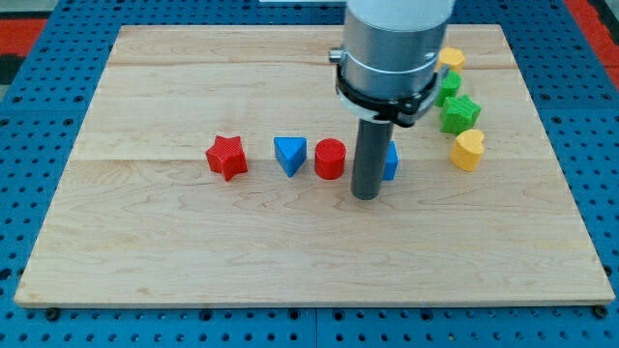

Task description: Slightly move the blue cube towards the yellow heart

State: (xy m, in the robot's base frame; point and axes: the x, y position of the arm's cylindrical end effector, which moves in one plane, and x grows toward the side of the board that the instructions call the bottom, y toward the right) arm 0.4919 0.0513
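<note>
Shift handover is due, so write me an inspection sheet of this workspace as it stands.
Surface: wooden board, flat, lying on a blue gridded base.
Job's things: blue cube, mostly hidden behind the rod; yellow heart to its right in the view, apart from it.
Clutter: red star, blue triangular block and red cylinder in a row to the left; green star, another green block and a yellow block near the top right.
Grippers: none; my tip sits just in front of the blue cube's left side, contact unclear.
Cables: nothing seen.
Surroundings: red patches at the top corners.
</note>
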